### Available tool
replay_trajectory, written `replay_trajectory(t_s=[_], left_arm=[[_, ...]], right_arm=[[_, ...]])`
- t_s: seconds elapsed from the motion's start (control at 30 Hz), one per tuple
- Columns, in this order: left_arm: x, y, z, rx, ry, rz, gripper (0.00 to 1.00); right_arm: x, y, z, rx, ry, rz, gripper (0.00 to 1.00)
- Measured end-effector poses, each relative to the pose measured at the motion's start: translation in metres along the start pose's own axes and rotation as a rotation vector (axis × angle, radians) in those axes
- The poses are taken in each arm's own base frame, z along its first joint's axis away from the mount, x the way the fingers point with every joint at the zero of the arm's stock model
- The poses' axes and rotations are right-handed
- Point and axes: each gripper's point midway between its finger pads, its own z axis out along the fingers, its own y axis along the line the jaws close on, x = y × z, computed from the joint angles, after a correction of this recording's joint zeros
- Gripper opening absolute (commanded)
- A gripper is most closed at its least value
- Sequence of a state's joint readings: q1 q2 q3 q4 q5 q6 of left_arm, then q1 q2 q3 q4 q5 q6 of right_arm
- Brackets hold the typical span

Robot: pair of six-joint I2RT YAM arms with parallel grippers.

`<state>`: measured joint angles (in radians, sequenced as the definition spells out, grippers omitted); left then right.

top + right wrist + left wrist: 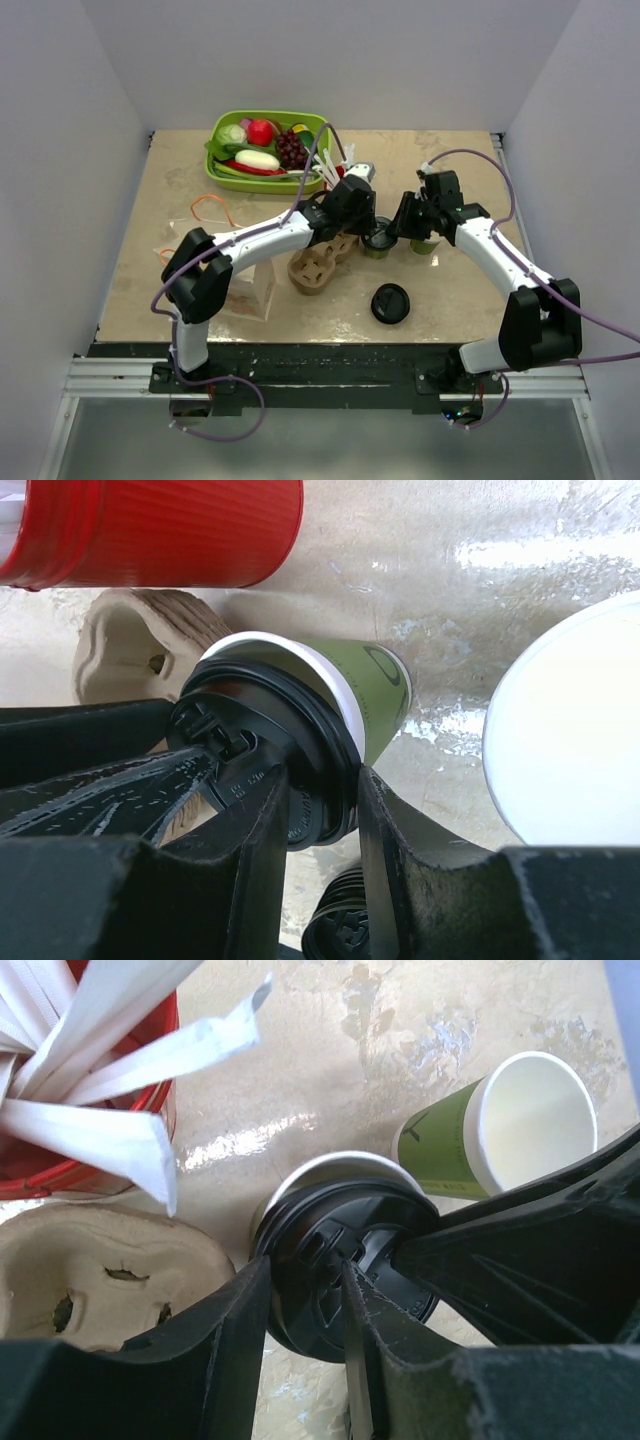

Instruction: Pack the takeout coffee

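A green paper cup [377, 246] stands on the table with a black lid [377, 237] on its rim. My left gripper [358, 212] comes from the left and is part open around the lid's edge [335, 1260], one finger outside the rim and one on top. My right gripper [403, 226] comes from the right and pinches the lid and cup rim [300, 770]; the green wall [372, 692] shows beyond it. A second green cup [426, 246] stands open beside it, also in the left wrist view [520, 1125]. A second black lid [390, 303] lies loose in front.
The brown cup carrier [320, 264] lies left of the cup. A red cup with white sticks [338, 170] stands behind it. A green tray [222, 172] of fruit sits at the back. A bag [250, 290] and orange bands [208, 205] lie at left.
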<state>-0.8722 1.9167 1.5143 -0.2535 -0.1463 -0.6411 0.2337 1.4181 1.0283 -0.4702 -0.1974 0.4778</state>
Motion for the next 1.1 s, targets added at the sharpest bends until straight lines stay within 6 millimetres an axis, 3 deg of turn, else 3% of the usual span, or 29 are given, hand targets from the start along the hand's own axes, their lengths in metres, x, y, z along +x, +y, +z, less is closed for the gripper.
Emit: replay_trajectory(t_s=[0.13, 0.47, 0.67, 0.83, 1.1], left_arm=[[-0.0029, 0.0003, 0.0009, -0.015, 0.001, 0.015, 0.34], [0.001, 0.0024, 0.0006, -0.082, 0.02, 0.078, 0.35], [0.0029, 0.0019, -0.0004, -0.093, 0.035, 0.1, 0.17], [0.0042, 0.0016, -0.0008, -0.097, 0.042, 0.117, 0.0], [0.0028, -0.0007, -0.0006, -0.089, 0.031, 0.115, 0.0]], right_arm=[[0.0007, 0.0001, 0.0004, -0.002, 0.004, -0.001, 0.34], [0.001, -0.0006, 0.0005, 0.0, 0.005, -0.006, 0.34], [0.0006, -0.001, 0.0005, 0.002, 0.003, -0.007, 0.34], [0.0006, -0.0012, 0.0005, 0.003, 0.003, -0.007, 0.43], [0.0061, -0.0045, -0.0008, 0.017, 0.024, -0.012, 0.59]])
